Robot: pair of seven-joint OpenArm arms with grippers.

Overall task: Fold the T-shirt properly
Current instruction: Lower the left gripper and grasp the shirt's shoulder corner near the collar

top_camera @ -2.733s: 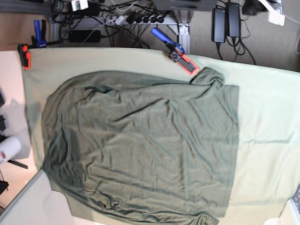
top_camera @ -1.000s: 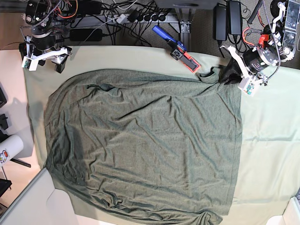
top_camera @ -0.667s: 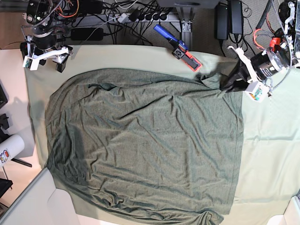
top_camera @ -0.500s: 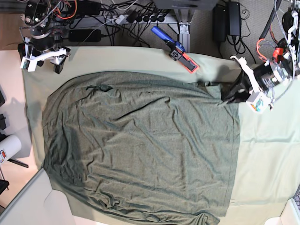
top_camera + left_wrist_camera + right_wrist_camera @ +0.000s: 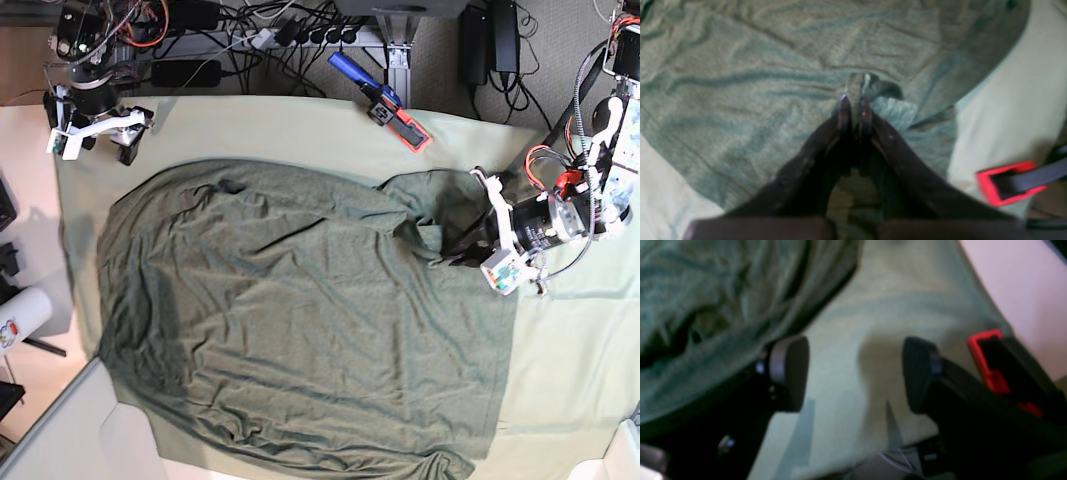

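Note:
The dark olive T-shirt (image 5: pixel 300 320) lies spread and wrinkled over the pale green table cloth (image 5: pixel 570 380). At its right edge my left gripper (image 5: pixel 458 255) holds a bunched piece of the shirt's upper right corner, drawn in over the body. In the left wrist view the fingers (image 5: pixel 844 111) stand almost together on a small fold of the T-shirt (image 5: pixel 740 83). My right gripper (image 5: pixel 95 148) is off the shirt's upper left corner. In the right wrist view this gripper (image 5: pixel 855 373) is open over bare cloth, with the T-shirt's edge (image 5: pixel 706 290) just left of it.
A blue and red clamp (image 5: pixel 395 110) grips the table's back edge, seen also as a red clamp (image 5: pixel 1010 181) in the left wrist view. Another red clamp (image 5: pixel 987 356) sits beside the right gripper. Cables (image 5: pixel 280 40) run behind the table. A white roll (image 5: pixel 15 320) stands at the left.
My left gripper has moved from the shirt's top right corner away from me and inward, dragging that corner over the shirt's body. The right arm has stayed in place.

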